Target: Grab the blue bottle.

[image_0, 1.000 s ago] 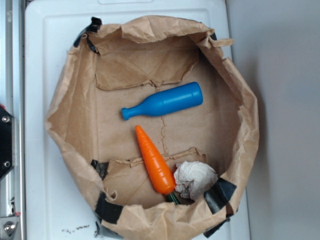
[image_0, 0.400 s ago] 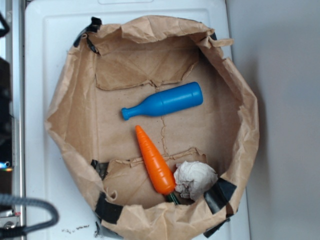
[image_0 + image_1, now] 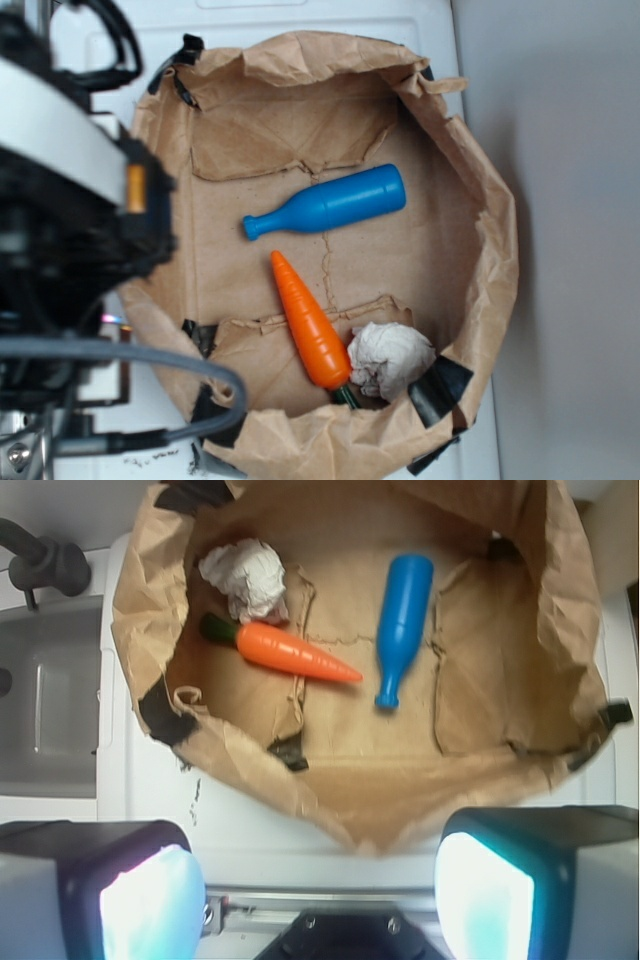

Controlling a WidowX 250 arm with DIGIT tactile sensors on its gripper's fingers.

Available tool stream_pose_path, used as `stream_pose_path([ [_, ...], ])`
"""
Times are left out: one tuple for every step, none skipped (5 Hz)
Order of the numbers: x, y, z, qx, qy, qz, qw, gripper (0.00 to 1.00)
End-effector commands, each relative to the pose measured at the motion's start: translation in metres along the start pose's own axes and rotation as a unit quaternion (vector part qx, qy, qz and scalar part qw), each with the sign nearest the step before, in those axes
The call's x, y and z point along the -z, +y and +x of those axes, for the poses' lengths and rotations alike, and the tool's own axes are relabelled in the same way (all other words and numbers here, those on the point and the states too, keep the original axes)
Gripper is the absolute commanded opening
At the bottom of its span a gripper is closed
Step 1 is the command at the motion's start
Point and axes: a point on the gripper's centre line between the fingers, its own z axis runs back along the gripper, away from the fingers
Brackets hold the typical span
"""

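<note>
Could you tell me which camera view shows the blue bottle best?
The exterior view: the blue bottle lies whole, sharp and unblocked on the paper bag. The wrist view also shows the whole bottle, but smaller and softer, beyond the open tool.

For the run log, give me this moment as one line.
phase: approach | gripper: open, empty, outside paper bag | blue bottle: lying flat, untouched | carrot: beside it

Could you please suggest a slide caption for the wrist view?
Open gripper poised outside a paper bag holding the blue bottle, a carrot and crumpled paper.
</note>
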Motion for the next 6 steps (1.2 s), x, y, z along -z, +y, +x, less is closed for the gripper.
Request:
stream_pose_path([
  [0.006, 0.005, 0.015, 0.016, -0.013, -0.001, 1.0, 1.0],
  [0.006, 0.005, 0.015, 0.016, -0.013, -0.001, 1.0, 1.0],
  [0.006, 0.005, 0.015, 0.016, -0.013, -0.001, 1.0, 1.0],
  [0.006, 0.005, 0.015, 0.016, -0.013, -0.001, 1.0, 1.0],
  [0.031, 0.01, 0.04, 0.004, -0.046, 0.001, 0.999, 1.0],
  [0.052, 0.014, 0.066, -0.01, -0.051, 0.011, 0.999, 1.0],
])
